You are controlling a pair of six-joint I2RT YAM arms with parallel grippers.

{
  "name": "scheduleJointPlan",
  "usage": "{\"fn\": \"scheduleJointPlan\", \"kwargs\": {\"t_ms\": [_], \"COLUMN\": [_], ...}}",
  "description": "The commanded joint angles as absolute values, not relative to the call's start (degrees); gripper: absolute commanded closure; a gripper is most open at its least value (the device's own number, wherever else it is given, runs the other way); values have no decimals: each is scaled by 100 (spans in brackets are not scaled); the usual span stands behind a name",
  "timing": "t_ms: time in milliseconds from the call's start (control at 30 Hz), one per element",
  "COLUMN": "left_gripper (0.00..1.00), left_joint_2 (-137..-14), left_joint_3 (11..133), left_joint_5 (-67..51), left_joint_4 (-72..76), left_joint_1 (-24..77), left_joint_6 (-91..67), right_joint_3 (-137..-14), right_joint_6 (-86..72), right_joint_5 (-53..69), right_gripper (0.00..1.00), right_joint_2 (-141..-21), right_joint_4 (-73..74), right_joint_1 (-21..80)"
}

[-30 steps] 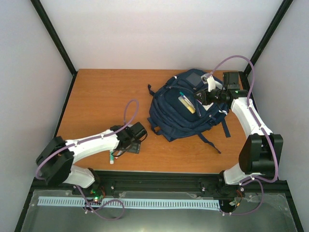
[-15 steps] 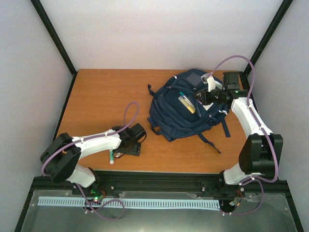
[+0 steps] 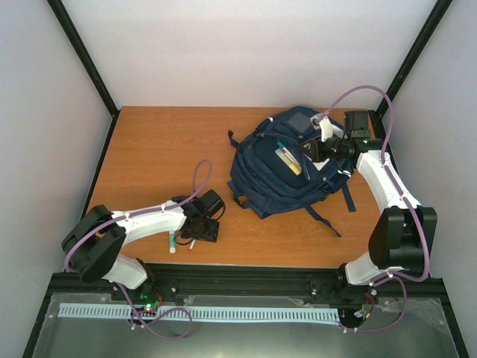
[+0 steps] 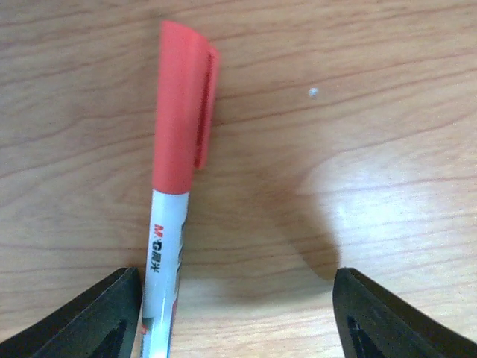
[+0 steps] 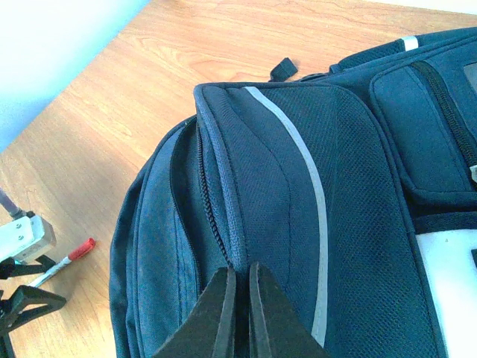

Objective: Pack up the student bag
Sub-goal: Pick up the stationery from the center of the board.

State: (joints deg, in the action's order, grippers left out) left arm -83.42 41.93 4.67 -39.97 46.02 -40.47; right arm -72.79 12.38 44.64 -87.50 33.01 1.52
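The left gripper sits low over the table with its jaws wide. The red-capped marker lies between them, hard against the finger at the left of the wrist view, its cap pointing ahead past the fingertips. Nothing is gripped yet. A green-capped marker lies beside the gripper, outside the jaws.

The step in hand looks like picking up 1 marker for packing. The next move calls for centring the jaws on the barrel, closing, lifting, and carrying it to the bag's mouth.

Further right, the student bag lies well ahead of the left jaws. It is navy fabric with a pale stripe, lying flat with its straps trailing, and about 2 pen-like things rest at its opening. The right gripper has its jaws narrow, pinched on the bag's zipped rim, apparently holding the mouth open.
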Motion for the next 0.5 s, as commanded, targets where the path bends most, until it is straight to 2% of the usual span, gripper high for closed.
{"fn": "scheduleJointPlan", "kwargs": {"t_ms": [0,267,467], "left_gripper": [30,37,43], "left_joint_2": [-8338,-8576,-8940], "left_joint_3": [4091,4363,4677], "left_joint_5": [-235,-193,815], "left_joint_4": [-3584,-3515,-4139], "left_joint_1": [4626,5236,5413], "left_joint_6": [-3933,-4081,-4649], "right_joint_3": [-7275,-7273,-7277], "right_joint_6": [1182,1186,1186], "right_joint_5": [4667,4667,4673], "right_gripper": [97,97,97], "right_joint_2": [-8659,-8690,-8701], "right_joint_4": [3190,3177,3188], "right_joint_1": [49,45,48]}}
